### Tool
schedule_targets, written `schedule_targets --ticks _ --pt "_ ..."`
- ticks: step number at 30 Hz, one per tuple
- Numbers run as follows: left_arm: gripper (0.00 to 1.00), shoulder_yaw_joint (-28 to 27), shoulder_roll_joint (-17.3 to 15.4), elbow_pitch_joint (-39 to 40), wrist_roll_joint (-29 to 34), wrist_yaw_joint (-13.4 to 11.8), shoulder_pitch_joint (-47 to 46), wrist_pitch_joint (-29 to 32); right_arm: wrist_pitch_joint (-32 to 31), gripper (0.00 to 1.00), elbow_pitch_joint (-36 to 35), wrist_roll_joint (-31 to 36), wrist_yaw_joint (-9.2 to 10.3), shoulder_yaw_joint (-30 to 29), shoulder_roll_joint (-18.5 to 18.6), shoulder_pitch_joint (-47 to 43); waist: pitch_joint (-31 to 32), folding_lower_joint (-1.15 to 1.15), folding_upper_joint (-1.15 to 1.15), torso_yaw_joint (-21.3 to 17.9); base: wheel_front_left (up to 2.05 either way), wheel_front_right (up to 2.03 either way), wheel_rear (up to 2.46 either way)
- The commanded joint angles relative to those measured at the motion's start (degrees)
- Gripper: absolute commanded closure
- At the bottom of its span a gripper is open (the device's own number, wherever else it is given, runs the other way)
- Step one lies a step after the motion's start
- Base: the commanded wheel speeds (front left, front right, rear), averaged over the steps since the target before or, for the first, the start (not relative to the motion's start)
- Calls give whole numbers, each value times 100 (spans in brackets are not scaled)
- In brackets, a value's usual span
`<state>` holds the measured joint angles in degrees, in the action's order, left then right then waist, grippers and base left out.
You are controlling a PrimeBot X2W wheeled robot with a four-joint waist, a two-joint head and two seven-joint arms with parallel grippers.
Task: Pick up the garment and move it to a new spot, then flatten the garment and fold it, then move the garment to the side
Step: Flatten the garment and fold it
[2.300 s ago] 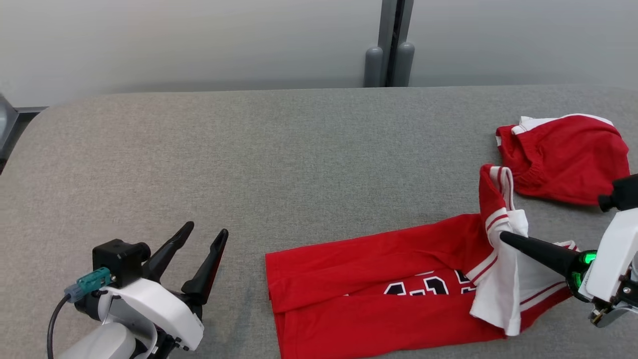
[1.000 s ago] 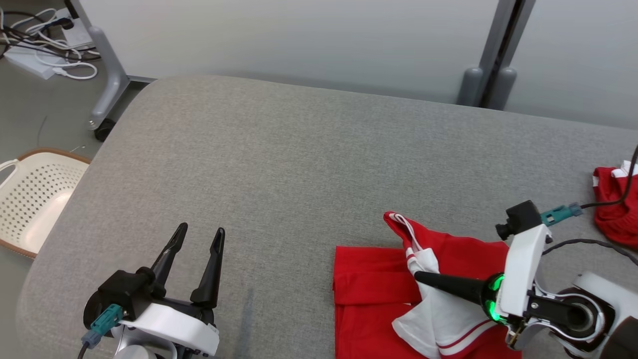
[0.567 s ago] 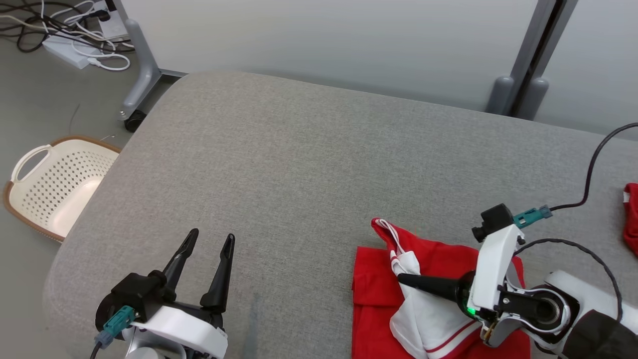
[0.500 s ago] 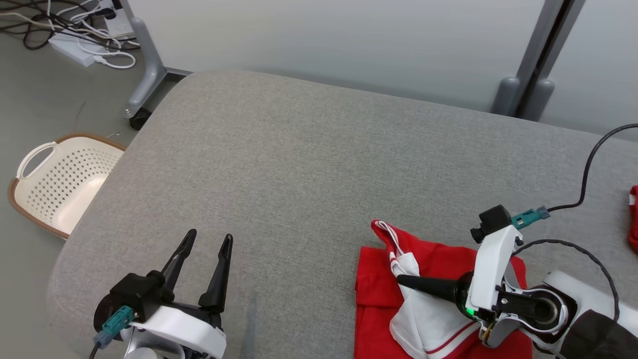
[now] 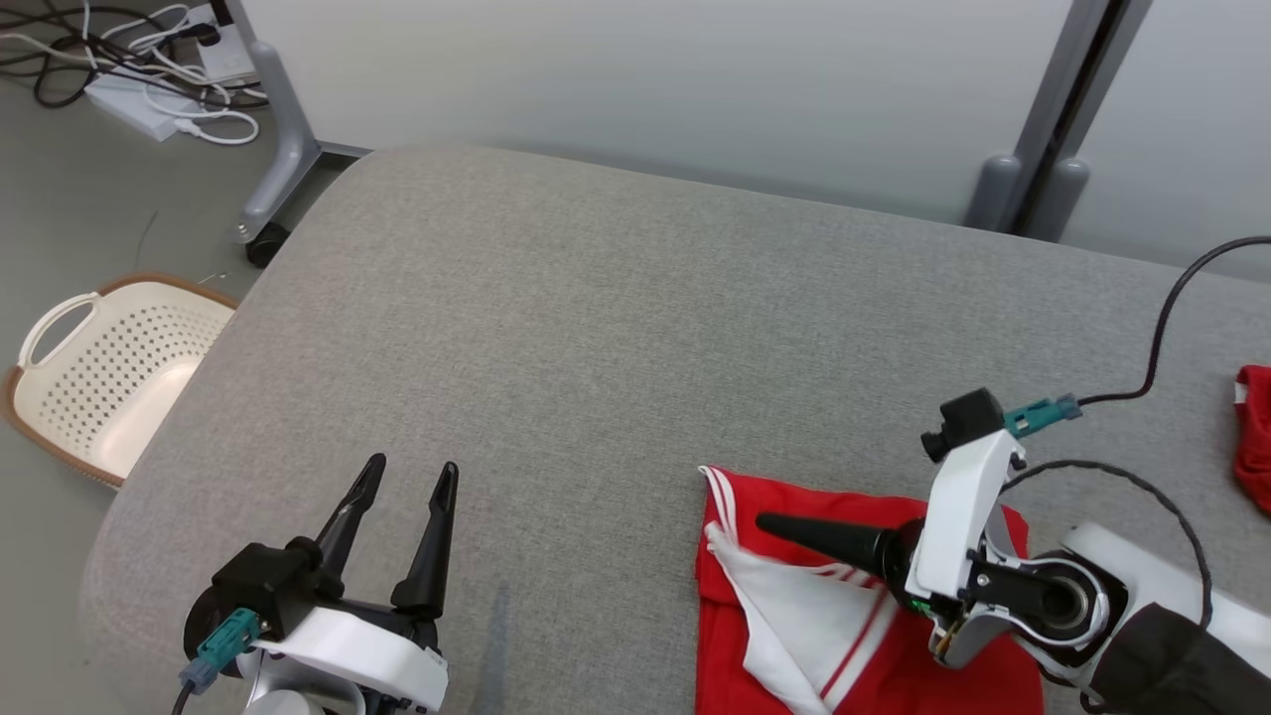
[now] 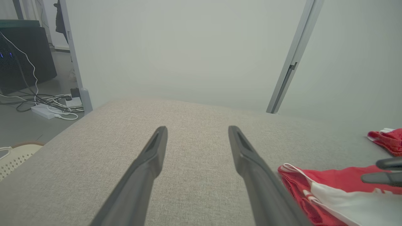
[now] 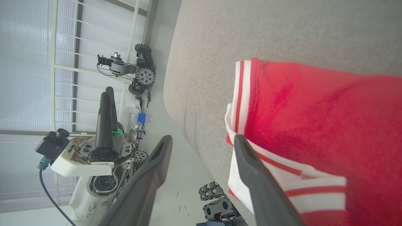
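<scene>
Garment [image 5: 794,606], red with white striped trim, lies folded at the near edge of the table [image 5: 596,298], well along from the near left corner, with a white flap [image 5: 765,645] turned slantwise across the red. Right tool [image 7: 203,138] hangs directly over it, jaws wide apart and holding nothing. One finger crosses the striped hem in the right wrist view, though whether it touches the fabric I cannot tell. The folding looks still under way, with the flap just let go, so the job in hand is probably getting this tool away cleanly. It should rise straight up with the jaws kept wide until both fingers clear the flap, and only then swing off. A sideways pull while low could catch the loose white edge and drag the fold open. Left tool [image 5: 412,464] sits by the near left corner, fully open and empty, well apart from the work and best kept there. Beyond is bare grey table. A second red piece [image 5: 1253,437] lies by the right edge, far enough off not to be disturbed. Past the left edge a pale perforated basket [image 5: 109,367] stands on the floor.
</scene>
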<state>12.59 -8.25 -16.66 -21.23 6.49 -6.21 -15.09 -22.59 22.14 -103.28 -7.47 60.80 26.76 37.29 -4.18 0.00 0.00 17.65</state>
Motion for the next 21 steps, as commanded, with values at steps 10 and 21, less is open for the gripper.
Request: schedule_targets --ticks 10,21 --pt "0 -212 29 89 109 58 119 -8 1107 0 -794 651 -6 -841 497 -253 187 0 0 -551 0 0 0" --pt "0 -334 55 232 159 94 224 -8 2129 0 -886 1367 -6 -906 859 -869 244 0 0 -756 0 0 0"
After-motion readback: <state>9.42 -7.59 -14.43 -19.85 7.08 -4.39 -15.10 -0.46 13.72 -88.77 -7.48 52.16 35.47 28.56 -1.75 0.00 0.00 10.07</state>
